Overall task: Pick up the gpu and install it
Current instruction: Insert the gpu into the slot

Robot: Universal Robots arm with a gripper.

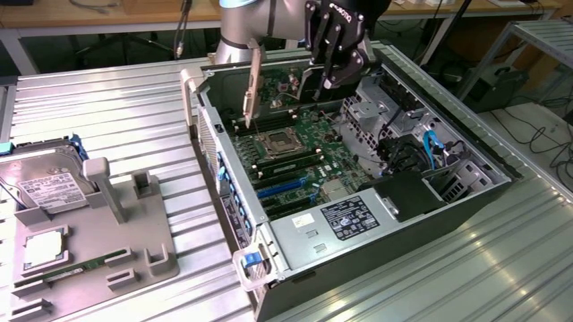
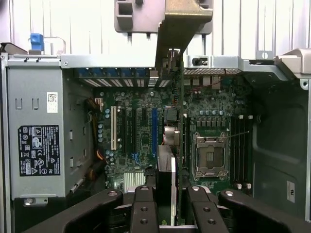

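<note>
Black gripper (image 2: 170,196) w/ gpu (image 2: 166,167) edge-on, face hidden

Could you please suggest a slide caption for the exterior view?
Gripper holding the gpu on edge above the motherboard of the open computer case, card not yet seated.

Bright light, perhaps from overhead, glares on the ribbed table (image 1: 501,268) and leaves the computer case (image 1: 403,248) corners dim.

White ROBOTIQ lettering is showing on the gripper (image 1: 324,86) at twelve o'clock; the power supply label (image 1: 355,216) and hard drive label (image 1: 49,191) are carrying unreadable print.
</note>
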